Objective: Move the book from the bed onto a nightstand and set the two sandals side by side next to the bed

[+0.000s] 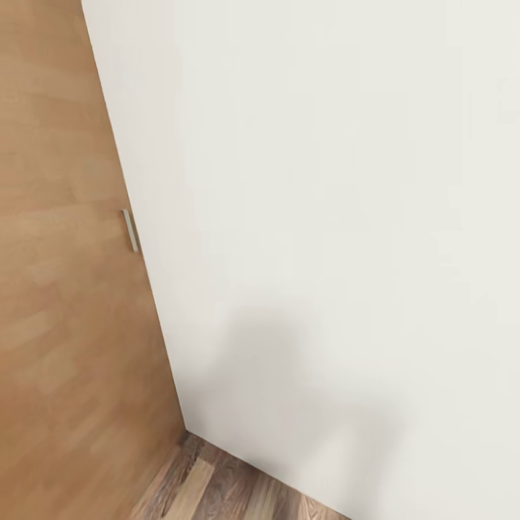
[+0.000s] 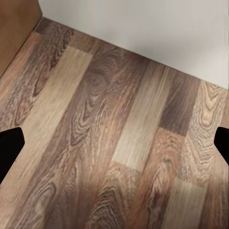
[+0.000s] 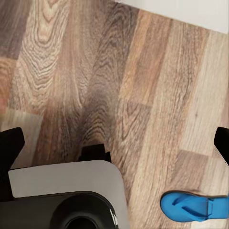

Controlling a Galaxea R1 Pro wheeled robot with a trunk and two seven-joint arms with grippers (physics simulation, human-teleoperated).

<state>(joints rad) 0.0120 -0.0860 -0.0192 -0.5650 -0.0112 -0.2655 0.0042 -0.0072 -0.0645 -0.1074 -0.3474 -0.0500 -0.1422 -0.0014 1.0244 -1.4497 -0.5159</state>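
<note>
wood-plank floor (image 3: 157, 95) | one sandal (image 3: 195, 206), maybe partly cut off | both jaws spread, empty

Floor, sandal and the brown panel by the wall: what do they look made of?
Floor: wood-look planks with strong grain, matte. Sandal: bright blue, smooth, probably foam or rubber, thin straps. Panel: light brown wood or laminate with faint grain and a small metal-looking handle. Wall: plain white, matte.

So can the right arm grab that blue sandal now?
Probably, yes. The sandal lies flat on the bare wood floor, nothing on it or between. The right gripper looks open, its fingers wide apart. But the robot's base sits close beside, so reaching down may be awkward.
</note>
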